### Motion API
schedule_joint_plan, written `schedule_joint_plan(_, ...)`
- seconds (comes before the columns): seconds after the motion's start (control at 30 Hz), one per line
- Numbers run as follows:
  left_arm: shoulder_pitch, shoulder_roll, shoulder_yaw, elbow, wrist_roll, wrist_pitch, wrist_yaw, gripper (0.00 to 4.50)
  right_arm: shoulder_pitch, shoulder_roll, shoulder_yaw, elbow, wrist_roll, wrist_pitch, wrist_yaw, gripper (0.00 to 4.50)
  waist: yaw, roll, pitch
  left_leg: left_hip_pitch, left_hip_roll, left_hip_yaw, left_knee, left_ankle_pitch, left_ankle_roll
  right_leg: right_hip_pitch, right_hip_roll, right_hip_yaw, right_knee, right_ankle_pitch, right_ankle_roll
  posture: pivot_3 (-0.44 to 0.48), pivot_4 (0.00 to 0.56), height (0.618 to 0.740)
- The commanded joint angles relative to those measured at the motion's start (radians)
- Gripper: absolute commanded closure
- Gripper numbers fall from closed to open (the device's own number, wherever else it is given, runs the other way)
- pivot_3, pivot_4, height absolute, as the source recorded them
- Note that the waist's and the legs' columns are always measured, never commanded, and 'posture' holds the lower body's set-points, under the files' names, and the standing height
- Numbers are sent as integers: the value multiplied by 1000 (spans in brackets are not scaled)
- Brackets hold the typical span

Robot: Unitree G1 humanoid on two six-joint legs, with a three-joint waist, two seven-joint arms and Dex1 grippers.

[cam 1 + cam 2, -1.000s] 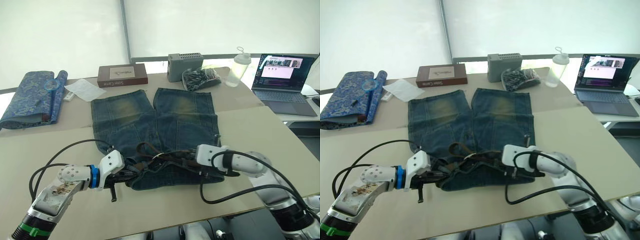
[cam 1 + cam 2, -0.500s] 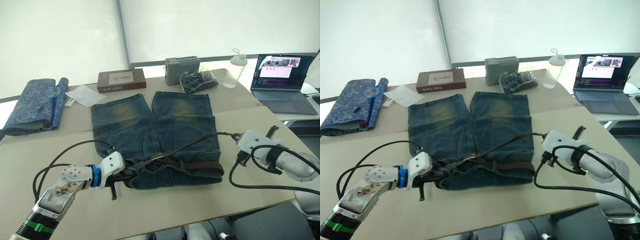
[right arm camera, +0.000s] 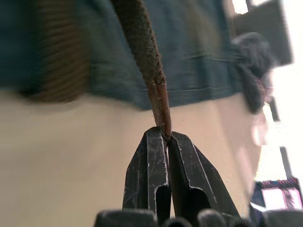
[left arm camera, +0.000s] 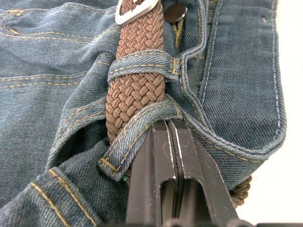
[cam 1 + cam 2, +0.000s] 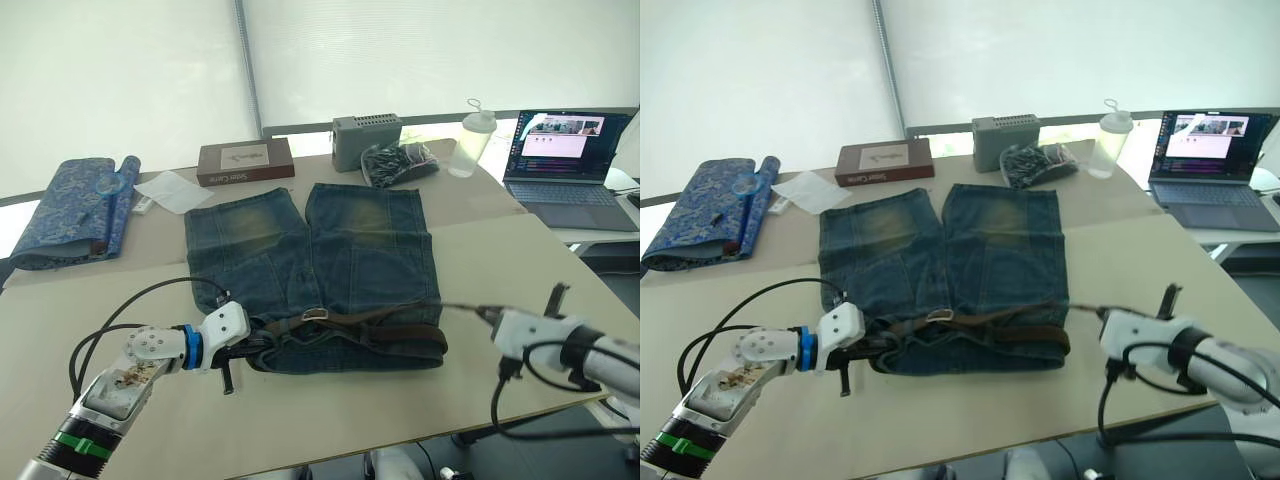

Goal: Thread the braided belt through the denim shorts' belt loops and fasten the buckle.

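Observation:
The denim shorts (image 5: 315,262) lie flat on the table with the waistband toward me. The braided belt (image 5: 385,325) runs along that waistband, and the silver buckle (image 5: 316,314) lies near its middle. My left gripper (image 5: 250,343) is shut on the denim at the waistband's left end, just below a belt loop (image 4: 142,64) with the belt (image 4: 139,80) passing under it. Past the shorts' right edge, my right gripper (image 5: 483,312) is shut on the belt's tip (image 3: 163,113). The belt stretches taut from the shorts to it.
A blue patterned rolled cloth (image 5: 70,200) lies far left, with a white paper (image 5: 172,188) beside it. A brown box (image 5: 245,160), a grey box (image 5: 367,140), a dark bag (image 5: 398,160) and a bottle (image 5: 472,135) line the far edge. A laptop (image 5: 565,155) stands right.
My right gripper has moved right, off the shorts, with the belt tip in it. The slack loops over the waistband have pulled straight. My left gripper has stayed where it was.

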Motion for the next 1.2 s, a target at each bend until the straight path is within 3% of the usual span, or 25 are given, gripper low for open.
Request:
schedule_joint_plan(0.03,32,15,40,89,35,-6,13,4462,-17,-20,22,70,-13,-140,-7,4500,-6,0,0,0,0,0,0,0,0,0,0,0,0,0,0,0,150,740)
schedule_joint_plan(0.17,43,-26,223,-70,-197,125,45,4462,-39,16,55,111,54,-141,14,4500,-9,-4,8,-1,1,0,-1,1,2,-5,0,-2,1,0,0,0,150,740)
schedule_joint_plan(0.23,80,7,302,-161,-260,185,39,4500,-1,26,37,74,140,-62,61,3717,-5,-18,18,-4,2,-2,0,1,1,-8,0,-3,2,2,3,0,150,740)
schedule_joint_plan(0.27,103,21,351,-209,-320,247,40,4244,36,38,2,32,222,18,83,3431,-3,-22,19,-6,2,-3,0,1,0,-9,1,-5,1,3,3,0,150,740)
schedule_joint_plan(0.33,130,32,438,-286,-443,370,72,3638,105,60,-88,-66,403,191,103,2704,1,-23,19,-16,3,-5,2,0,-3,-17,0,-6,0,3,1,0,150,740)
schedule_joint_plan(0.43,140,21,557,-369,-636,533,174,2331,217,76,-233,-245,755,470,108,1690,17,-19,21,-20,-1,-6,3,-6,1,-20,-3,-6,0,8,-7,0,150,740)
schedule_joint_plan(0.53,186,18,640,-457,-769,633,260,1028,255,85,-293,-331,939,581,102,687,18,-21,20,-21,-1,-9,2,-10,1,-19,-2,-8,-5,7,-6,0,150,740)
schedule_joint_plan(0.6,237,29,658,-511,-766,651,282,42,263,78,-316,-340,957,602,116,2,10,-21,20,-21,0,-9,2,-12,1,-18,-2,-9,-9,7,-6,0,150,740)
schedule_joint_plan(0.63,273,-25,688,-535,-822,641,327,42,268,78,-334,-327,946,600,125,2,8,-21,20,-20,-1,-9,1,-12,1,-17,-1,-8,-10,7,-6,0,150,740)
schedule_joint_plan(0.67,311,-62,702,-570,-796,577,302,42,275,79,-354,-315,934,595,135,2,7,-20,20,-20,-1,-9,1,-13,1,-17,-1,-8,-11,7,-6,0,150,740)
schedule_joint_plan(0.77,453,-39,749,-645,-718,529,214,42,326,83,-418,-285,883,560,194,2,9,-22,21,-20,-2,-8,1,-13,1,-17,-2,-8,-13,7,-4,0,150,740)
schedule_joint_plan(0.9,612,-34,815,-639,-685,487,113,42,394,91,-515,-224,833,507,298,2,20,-21,20,-20,-2,-8,1,-13,0,-16,-1,-9,-13,6,-6,0,150,740)
schedule_joint_plan(0.97,695,-31,817,-632,-608,424,45,42,407,85,-540,-185,808,486,339,2,22,-20,21,-20,-2,-7,1,-13,1,-16,-1,-10,-14,3,-7,0,150,740)
schedule_joint_plan(1.1,774,-33,827,-587,-535,354,-23,42,427,88,-557,-135,765,460,386,2,22,-21,21,-17,0,-6,2,-13,0,-12,-2,-8,-14,-4,-3,0,150,740)
schedule_joint_plan(1.2,776,-31,832,-567,-556,357,-47,42,424,112,-556,-122,737,409,402,2,22,-20,21,-17,1,-6,2,-13,-1,-12,-2,-8,-13,-4,-1,0,150,740)
